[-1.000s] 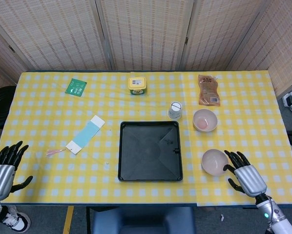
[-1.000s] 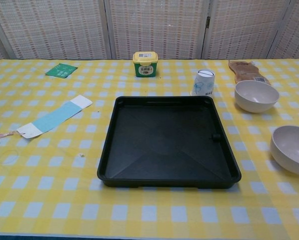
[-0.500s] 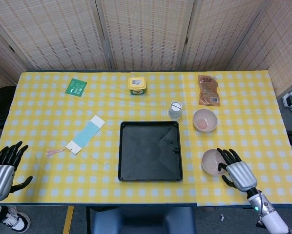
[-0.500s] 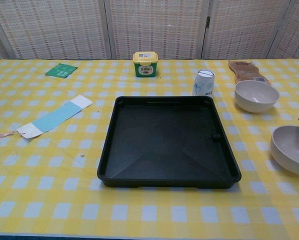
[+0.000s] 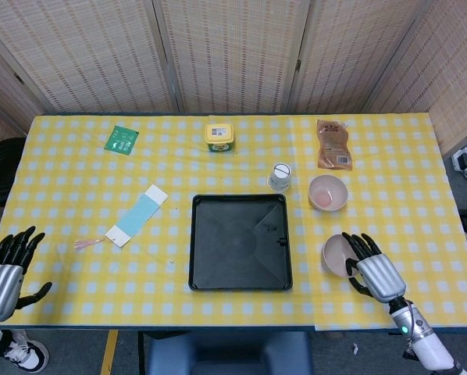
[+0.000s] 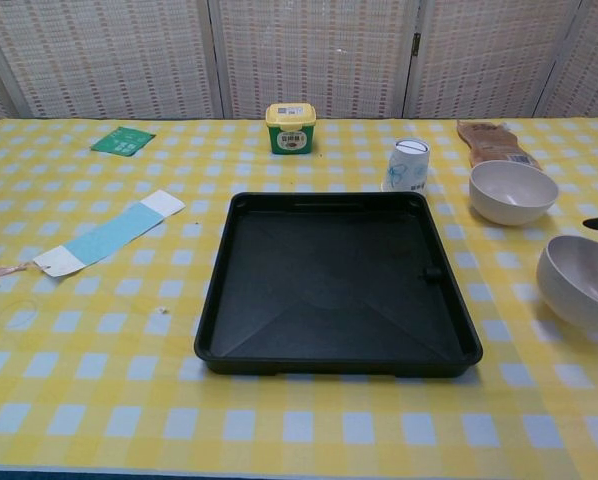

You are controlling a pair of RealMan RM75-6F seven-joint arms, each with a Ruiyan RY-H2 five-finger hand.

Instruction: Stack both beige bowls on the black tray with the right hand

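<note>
Surface (image 5: 69, 226): yellow-and-white checked cloth. Black tray (image 5: 240, 242) at centre front. Two beige bowls to its right: far bowl (image 5: 328, 192) flat on the cloth, near bowl (image 5: 339, 254) tilted. White cup (image 5: 279, 177) behind tray. Yellow-lidded tub (image 5: 219, 136), green card (image 5: 122, 139), brown pouch (image 5: 333, 144) along the back. Blue-and-white strip (image 5: 137, 215) left of tray.

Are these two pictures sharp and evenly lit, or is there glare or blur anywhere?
Head view: even, soft light, all sharp, faint shadows only; the black tray shows a dull sheen. Chest view: also sharp, with pale reflections on the tray floor, and the near bowl is cut by the right edge. The right hand shows clearly in the head view; in the chest view only a dark tip shows at the edge.
</note>
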